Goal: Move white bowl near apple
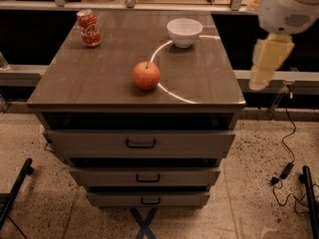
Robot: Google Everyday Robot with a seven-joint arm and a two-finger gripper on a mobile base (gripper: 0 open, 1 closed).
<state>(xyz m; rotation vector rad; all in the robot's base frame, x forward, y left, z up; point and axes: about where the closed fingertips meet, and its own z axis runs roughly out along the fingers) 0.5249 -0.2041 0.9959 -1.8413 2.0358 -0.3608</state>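
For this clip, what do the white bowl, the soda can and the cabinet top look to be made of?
White bowl: likely glazed ceramic, maybe hard plastic; glossy, opaque. Soda can: thin metal, printed red, silvery top rim. Cabinet top: grey-brown laminate or coated wood, semi-gloss; it mirrors a bright arc. The gripper hangs beyond the cabinet's right edge, touching nothing.

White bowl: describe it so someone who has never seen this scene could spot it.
Find the brown drawer cabinet in the middle of the view; the white bowl sits toward its top's far right corner, with the gripper hanging beyond the cabinet's right edge. It is the only white, open dish there, unlike the red apple and red soda can.
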